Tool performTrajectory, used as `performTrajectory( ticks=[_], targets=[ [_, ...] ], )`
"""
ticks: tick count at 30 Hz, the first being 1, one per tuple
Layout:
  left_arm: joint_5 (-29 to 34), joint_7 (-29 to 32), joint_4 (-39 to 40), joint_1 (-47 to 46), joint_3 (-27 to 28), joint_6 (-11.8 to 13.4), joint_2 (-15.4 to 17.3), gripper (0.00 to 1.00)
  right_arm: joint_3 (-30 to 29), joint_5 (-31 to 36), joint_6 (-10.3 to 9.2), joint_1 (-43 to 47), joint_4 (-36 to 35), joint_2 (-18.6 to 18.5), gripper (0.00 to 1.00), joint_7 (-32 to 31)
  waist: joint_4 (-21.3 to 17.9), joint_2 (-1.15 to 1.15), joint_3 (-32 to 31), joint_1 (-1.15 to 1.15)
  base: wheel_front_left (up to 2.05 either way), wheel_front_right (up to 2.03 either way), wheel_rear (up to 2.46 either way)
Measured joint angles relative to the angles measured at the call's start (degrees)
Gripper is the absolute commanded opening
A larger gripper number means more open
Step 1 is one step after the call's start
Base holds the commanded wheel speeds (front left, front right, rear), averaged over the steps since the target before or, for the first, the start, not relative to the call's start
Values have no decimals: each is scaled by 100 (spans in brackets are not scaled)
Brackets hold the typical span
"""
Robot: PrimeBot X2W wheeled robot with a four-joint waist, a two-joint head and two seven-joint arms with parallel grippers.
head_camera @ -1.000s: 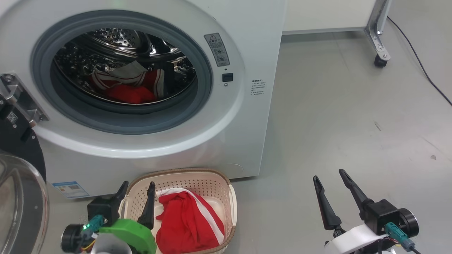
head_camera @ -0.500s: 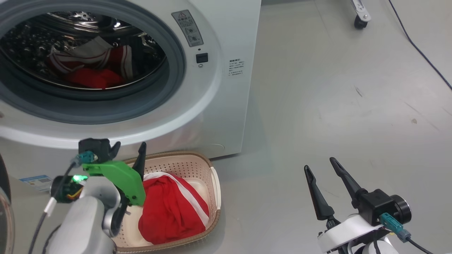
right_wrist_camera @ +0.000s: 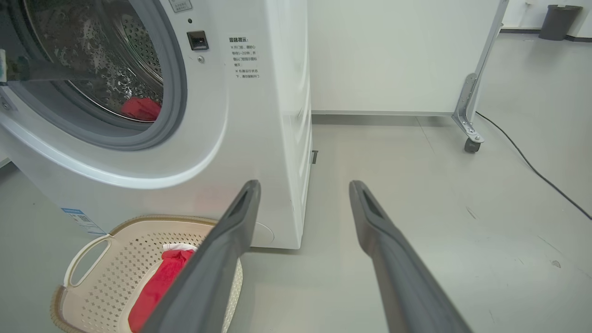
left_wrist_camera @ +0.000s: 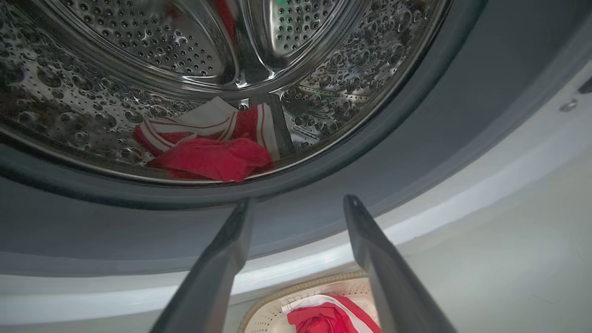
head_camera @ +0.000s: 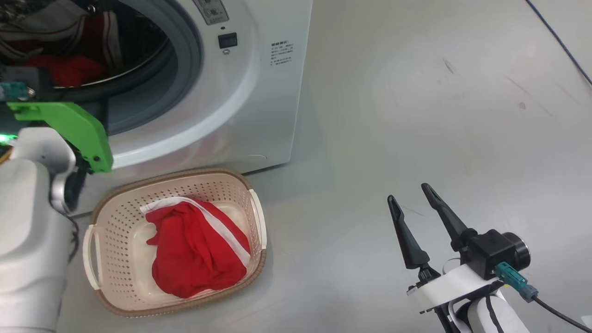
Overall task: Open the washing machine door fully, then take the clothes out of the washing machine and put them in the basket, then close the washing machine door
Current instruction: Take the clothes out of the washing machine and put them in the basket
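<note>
My right hand (right_wrist_camera: 304, 185) hangs with fingers spread and nothing between them, over grey floor (right_wrist_camera: 439, 208) beside the washing machine (right_wrist_camera: 259, 138). Red clothes (right_wrist_camera: 141, 108) lie in the drum (right_wrist_camera: 138, 46). Another red garment (right_wrist_camera: 157, 282) sits in the basket (right_wrist_camera: 152, 218) at the machine's foot. Black cable (right_wrist_camera: 532, 169) far right.

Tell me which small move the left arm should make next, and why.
Probably push the open left fingers forward, past the grey rubber gasket, toward the red white-striped garments lying low in the perforated steel drum; they hold nothing and point there.
</note>
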State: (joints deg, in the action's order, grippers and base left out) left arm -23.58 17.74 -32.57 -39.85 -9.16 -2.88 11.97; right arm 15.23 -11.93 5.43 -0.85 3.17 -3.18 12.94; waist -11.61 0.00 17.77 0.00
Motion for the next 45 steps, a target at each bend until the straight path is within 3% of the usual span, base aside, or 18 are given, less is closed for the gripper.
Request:
performTrajectory(
  ticks=[9, 30, 44, 45],
  targets=[
    [274, 567, -130, -954, -15, 10, 544, 100, 22, -140, 5, -268, -46, 11, 100, 57, -273, 0, 611, 0, 0, 0, 0],
    [676, 1167, -294, -2480, 78, 94, 1294, 100, 159, -379, 57, -931, 7, 60, 100, 122, -741, 0, 2064, 1, 0, 0, 0],
    [1045, 1766, -631, -2914, 21, 474, 1606, 100, 237, -570, 100, -1252, 176, 70, 100, 135, -1004, 0, 2549, 0, 0, 0, 0],
    [1093, 1773, -648, -2927, 9, 514, 1610, 89, 240, -571, 100, -1279, 182, 73, 100, 135, -1011, 0, 2564, 0, 0, 0, 0]
  ],
)
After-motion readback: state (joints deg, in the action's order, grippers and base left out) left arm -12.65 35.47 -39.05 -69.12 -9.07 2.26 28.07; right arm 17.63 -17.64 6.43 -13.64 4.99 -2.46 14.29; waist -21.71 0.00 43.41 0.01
